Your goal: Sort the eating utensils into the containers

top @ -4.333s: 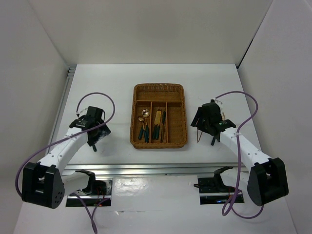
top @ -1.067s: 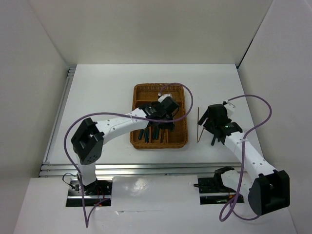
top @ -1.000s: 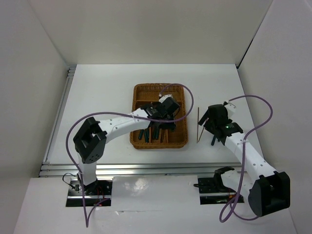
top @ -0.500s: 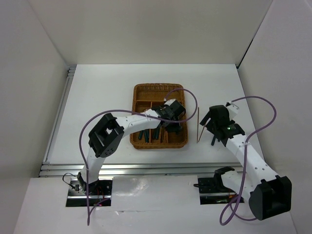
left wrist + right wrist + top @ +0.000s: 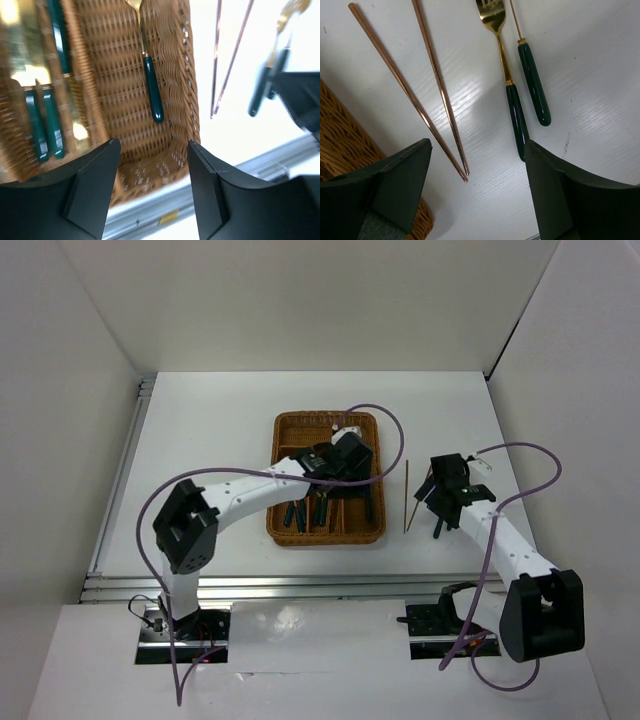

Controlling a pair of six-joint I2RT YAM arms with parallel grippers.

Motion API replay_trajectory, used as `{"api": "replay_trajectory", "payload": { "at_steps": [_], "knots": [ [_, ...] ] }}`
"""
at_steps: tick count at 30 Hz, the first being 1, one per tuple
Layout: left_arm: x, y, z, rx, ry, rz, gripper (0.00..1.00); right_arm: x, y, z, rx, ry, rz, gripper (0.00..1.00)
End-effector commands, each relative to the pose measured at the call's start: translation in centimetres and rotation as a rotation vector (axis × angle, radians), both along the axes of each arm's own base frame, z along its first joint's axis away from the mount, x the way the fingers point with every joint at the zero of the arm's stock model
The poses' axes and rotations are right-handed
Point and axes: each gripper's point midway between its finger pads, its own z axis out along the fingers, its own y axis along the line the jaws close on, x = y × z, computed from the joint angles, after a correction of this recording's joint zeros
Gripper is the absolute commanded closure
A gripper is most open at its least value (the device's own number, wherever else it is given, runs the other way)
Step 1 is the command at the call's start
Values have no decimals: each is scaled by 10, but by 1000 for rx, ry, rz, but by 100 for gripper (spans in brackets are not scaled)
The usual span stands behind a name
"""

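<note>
The wicker tray (image 5: 284, 531) is sitting mid-frame in the overhead view. The left gripper (image 5: 154, 144) is hovering over its right slot, jaws parted and empty, above a green-handled utensil (image 5: 152, 90) lying there. The right gripper (image 5: 477, 144) is gaping empty over chopsticks (image 5: 439, 85) and a fork (image 5: 515, 120) lying right of the tray.

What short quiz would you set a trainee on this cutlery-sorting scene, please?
1. True or false: the chopsticks lie inside the wicker tray.
2. Which utensil lies on the table beside the chopsticks? A fork; B ladle; C whisk.
3. How do the right arm's jaws stand?
Key: 1 false, they lie on the table beside the tray. 2 A. 3 Open, holding nothing.
</note>
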Motion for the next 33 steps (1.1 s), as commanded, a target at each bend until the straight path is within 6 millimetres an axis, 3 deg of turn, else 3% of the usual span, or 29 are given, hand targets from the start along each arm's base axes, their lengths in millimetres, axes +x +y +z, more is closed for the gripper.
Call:
{"api": "replay_trajectory", "payload": {
  "at_steps": [1, 7, 13, 20, 33],
  "knots": [
    [8, 23, 48, -35, -119, -18, 30, -3, -2, -10, 47, 9, -36, 20],
    [12, 56, 65, -54, -167, 12, 29, -12, -1, -30, 100, 60, -59, 22],
    [12, 66, 65, -53, -171, -9, 29, -19, -3, -53, 120, 120, -78, 25],
    [17, 71, 63, -51, -171, -4, 29, -20, -1, -61, 131, 130, -72, 32],
    [21, 74, 51, -59, -138, -5, 29, -18, 4, -75, 150, 169, -52, 65]
  ]
}}
